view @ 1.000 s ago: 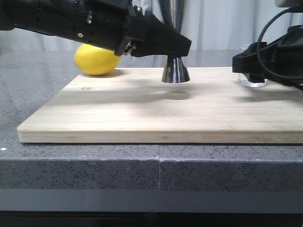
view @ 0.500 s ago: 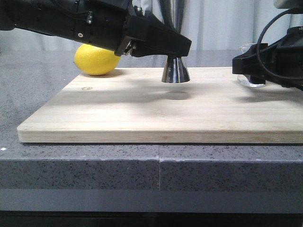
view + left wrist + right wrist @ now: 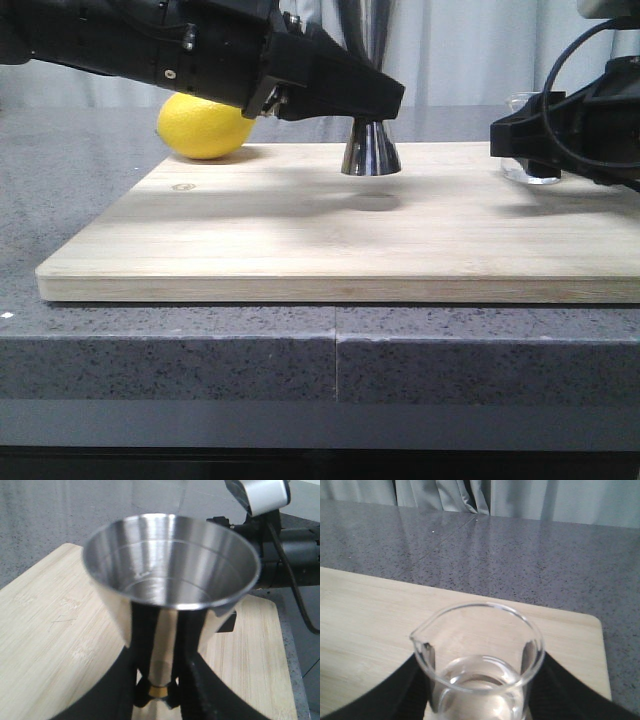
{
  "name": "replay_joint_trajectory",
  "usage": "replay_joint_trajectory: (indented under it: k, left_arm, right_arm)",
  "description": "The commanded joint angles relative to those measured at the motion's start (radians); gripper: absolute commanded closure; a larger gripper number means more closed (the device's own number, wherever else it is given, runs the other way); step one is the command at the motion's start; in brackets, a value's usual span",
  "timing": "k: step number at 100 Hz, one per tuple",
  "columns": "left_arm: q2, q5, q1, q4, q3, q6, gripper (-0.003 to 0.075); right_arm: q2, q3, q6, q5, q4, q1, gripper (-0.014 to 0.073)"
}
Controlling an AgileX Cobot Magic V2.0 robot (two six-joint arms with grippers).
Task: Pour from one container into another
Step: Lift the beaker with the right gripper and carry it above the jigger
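While the left gripper (image 3: pixel 385 100) reaches across the wooden board (image 3: pixel 300 240) from the left, its black fingers (image 3: pixel 192 680) are closed on the narrow waist of the steel jigger (image 3: pixel 370 150). In the left wrist view, the fingers sit on either side of the stem just above the gold band (image 3: pixel 159 692), and the upper cone rises directly above them with its open mouth facing the camera. Whether the cone holds liquid cannot be told. In the front view, the lower cone hangs just below the fingertips, upright, with a shadow on the board beneath it; contact between its base and the board cannot be confirmed.

The right gripper (image 3: pixel 515 135) enters from the right edge of the board and holds the glass beaker (image 3: pixel 530 165). In the right wrist view, the black fingers (image 3: pixel 400 690) wrap both sides of the beaker (image 3: pixel 480 670) below its rim, so the jaws stand fairly wide around the glass. The beaker is upright, its pour lip turned to the side away from the near board corner, and clear liquid fills its lower part. In the front view, the beaker base shows just below the fingers, close to the board.

A lemon (image 3: pixel 205 127) lies behind the left arm at the far left corner of the board, well apart from both grippers. The jigger and the beaker are well apart. The board rests on a speckled grey counter (image 3: pixel 200 350).
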Motion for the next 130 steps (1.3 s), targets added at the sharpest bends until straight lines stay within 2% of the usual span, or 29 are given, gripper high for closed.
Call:
replay_joint_trajectory:
  k: [1, 28, 52, 85, 96, 110, 130]
  left_arm:
    - [-0.058, 0.066, 0.003, -0.06, -0.032, -0.007, 0.0734]
    - [-0.058, 0.066, 0.003, -0.06, -0.032, -0.007, 0.0734]
    - [-0.058, 0.066, 0.003, -0.06, -0.032, -0.007, 0.0734]
    - [-0.058, 0.066, 0.003, -0.06, -0.032, -0.007, 0.0734]
    - [-0.058, 0.066, 0.003, -0.06, -0.032, -0.007, 0.0734]
    - [-0.058, 0.066, 0.003, -0.06, -0.032, -0.007, 0.0734]
    - [-0.058, 0.068, 0.003, -0.058, -0.032, -0.007, 0.0734]
  right_arm:
    - [-0.027, -0.024, -0.006, -0.067, -0.005, -0.005, 0.0269]
    - [-0.027, -0.024, -0.006, -0.067, -0.005, -0.005, 0.0274]
    - [-0.027, -0.024, -0.006, -0.083, -0.005, -0.005, 0.0351]
    - [-0.055, -0.024, -0.008, -0.1, -0.005, -0.005, 0.0352]
    - [-0.083, -0.024, -0.047, -0.096, -0.005, -0.005, 0.0352]
    - [-0.137, -0.035, -0.055, -0.045, -0.005, -0.005, 0.0352]
    - [-0.225, -0.105, -0.055, 0.121, -0.062, -0.005, 0.0352]
